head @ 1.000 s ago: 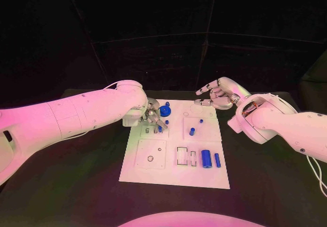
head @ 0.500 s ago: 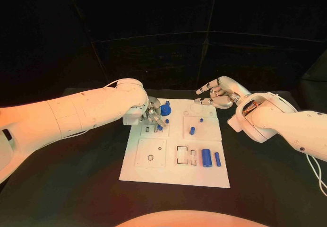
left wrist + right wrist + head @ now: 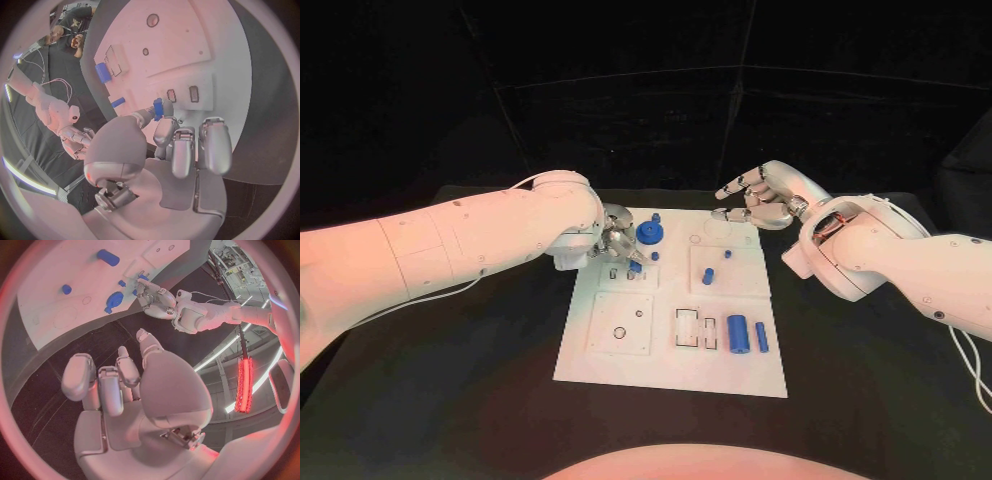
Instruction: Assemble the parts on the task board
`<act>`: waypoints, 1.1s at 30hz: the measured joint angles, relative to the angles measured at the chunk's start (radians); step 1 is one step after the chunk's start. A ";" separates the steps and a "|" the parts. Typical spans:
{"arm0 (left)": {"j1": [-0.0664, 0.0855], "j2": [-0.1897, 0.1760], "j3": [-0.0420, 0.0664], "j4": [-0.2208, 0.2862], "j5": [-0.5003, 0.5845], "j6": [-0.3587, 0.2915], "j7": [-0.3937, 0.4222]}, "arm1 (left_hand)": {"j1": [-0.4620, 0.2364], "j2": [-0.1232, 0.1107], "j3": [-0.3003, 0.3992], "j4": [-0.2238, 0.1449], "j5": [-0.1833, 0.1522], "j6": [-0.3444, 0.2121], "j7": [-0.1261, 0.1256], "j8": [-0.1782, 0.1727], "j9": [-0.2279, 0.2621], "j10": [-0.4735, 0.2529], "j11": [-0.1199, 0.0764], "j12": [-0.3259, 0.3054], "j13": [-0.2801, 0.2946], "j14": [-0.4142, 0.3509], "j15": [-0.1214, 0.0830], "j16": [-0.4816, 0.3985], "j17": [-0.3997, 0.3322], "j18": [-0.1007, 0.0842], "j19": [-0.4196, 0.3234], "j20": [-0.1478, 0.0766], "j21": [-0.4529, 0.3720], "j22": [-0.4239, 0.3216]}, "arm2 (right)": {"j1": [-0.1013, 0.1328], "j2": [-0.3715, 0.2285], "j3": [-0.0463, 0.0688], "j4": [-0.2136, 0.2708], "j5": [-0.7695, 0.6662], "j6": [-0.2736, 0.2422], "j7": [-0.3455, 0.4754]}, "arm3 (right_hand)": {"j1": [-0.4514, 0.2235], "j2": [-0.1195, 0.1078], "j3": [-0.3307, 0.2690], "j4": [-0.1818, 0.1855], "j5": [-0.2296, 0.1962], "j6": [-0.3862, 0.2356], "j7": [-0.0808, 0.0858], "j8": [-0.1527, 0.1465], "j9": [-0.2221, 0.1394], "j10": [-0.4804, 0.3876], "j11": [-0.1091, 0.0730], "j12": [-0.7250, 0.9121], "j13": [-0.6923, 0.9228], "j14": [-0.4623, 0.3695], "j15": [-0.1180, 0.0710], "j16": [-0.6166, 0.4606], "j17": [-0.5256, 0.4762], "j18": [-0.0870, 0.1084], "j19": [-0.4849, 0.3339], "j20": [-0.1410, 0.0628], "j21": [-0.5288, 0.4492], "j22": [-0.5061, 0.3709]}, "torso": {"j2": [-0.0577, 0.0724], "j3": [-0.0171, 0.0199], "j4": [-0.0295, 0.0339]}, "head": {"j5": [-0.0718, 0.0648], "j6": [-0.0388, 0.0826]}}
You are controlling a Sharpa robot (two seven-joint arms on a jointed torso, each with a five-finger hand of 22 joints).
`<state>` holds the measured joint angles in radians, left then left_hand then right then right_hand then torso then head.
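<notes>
The white task board (image 3: 668,370) lies in the middle of the black table. My left hand (image 3: 616,243) hovers over its far left part and pinches a small blue part (image 3: 158,107) between thumb and a finger, close above two small rectangular slots (image 3: 193,93). A round blue knob (image 3: 649,235) stands just beside that hand. Two small blue pegs (image 3: 708,277) stand in the far right panel. A thick blue cylinder (image 3: 736,333) and a thin one (image 3: 760,337) lie near the right edge. My right hand (image 3: 759,205) hangs over the board's far right corner, fingers nearly closed, holding nothing.
A square panel with a ring mark (image 3: 619,325) and open rectangular slots (image 3: 685,329) take up the board's near half. Black table (image 3: 459,400) surrounds the board on all sides. A dark curtain closes off the back.
My left hand has shifted only slightly over the far left of the board, still pinching the small blue part. The right hand has stayed where it was.
</notes>
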<state>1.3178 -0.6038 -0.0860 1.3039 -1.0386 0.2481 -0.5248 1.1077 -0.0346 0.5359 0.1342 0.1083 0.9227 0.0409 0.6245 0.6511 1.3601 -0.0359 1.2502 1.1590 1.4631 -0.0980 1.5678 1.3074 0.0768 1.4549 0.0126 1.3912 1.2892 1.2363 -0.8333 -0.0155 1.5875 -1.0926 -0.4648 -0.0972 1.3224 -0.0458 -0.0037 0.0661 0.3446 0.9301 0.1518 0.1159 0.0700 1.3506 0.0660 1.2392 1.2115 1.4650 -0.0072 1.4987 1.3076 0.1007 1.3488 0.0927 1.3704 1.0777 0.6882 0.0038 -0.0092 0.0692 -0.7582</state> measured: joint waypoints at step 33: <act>-0.079 -0.072 0.001 0.086 -0.037 -0.217 0.003 | -0.031 -0.027 0.043 -0.039 -0.007 0.000 -0.007 0.014 0.016 0.004 -0.003 0.000 -0.001 0.000 0.000 0.000 0.000 0.000 0.000 0.000 0.004 0.004 | 0.000 -0.008 0.000 -0.002 -0.002 0.010 -0.004 | 0.000 0.000 0.000 0.000 0.000 0.000 0.000 0.000 0.000 0.000 0.000 0.000 -0.001 0.000 0.000 0.000 0.000 0.000 0.000 0.000 0.000 -0.001 | -0.003 0.0045 0.0137 | 0.008 -0.005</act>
<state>1.2391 -0.6755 -0.0853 1.3895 -1.0758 0.0307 -0.5218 1.0772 -0.0616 0.5785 0.0952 0.1011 0.9223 0.0338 0.6389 0.6670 1.3636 -0.0394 1.2507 1.1578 1.4632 -0.0979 1.5677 1.3074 0.0768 1.4549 0.0126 1.3947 1.2934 1.2362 -0.8409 -0.0156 1.5851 -1.0943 -0.4545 -0.1010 1.3223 -0.0458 -0.0037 0.0662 0.3446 0.9301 0.1518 0.1159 0.0702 1.3506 0.0660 1.2392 1.2110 1.4650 -0.0072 1.4987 1.3074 0.1008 1.3489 0.0927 1.3704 1.0769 0.6853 0.0083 0.0045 0.0775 -0.7633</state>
